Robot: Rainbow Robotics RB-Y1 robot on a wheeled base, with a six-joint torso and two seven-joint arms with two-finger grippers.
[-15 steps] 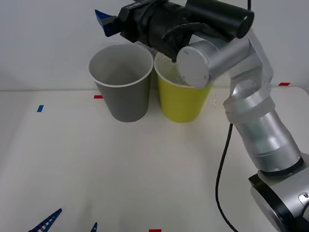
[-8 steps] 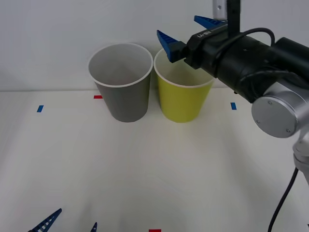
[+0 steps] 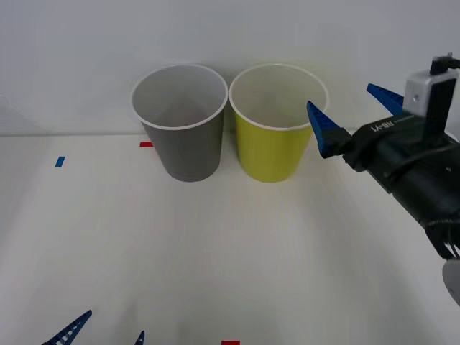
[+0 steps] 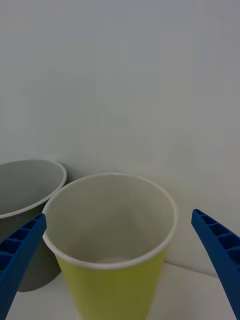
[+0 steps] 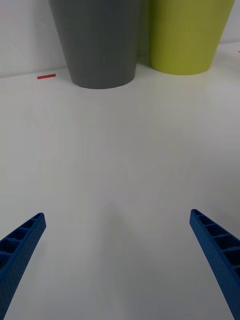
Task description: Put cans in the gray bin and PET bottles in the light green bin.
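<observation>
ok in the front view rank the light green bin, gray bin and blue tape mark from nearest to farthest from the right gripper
Measured from the open right gripper:
1. light green bin, just to its left.
2. gray bin, left of the green one.
3. blue tape mark, far left on the table.

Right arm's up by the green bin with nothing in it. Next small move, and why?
Probably pull the right gripper back toward the robot and away from the light green bin. Its fingers are open and hold nothing, it sits above rim height just right of that bin, and I see no can or bottle on the table to grasp. The left gripper, open, is low at the near edge.
</observation>
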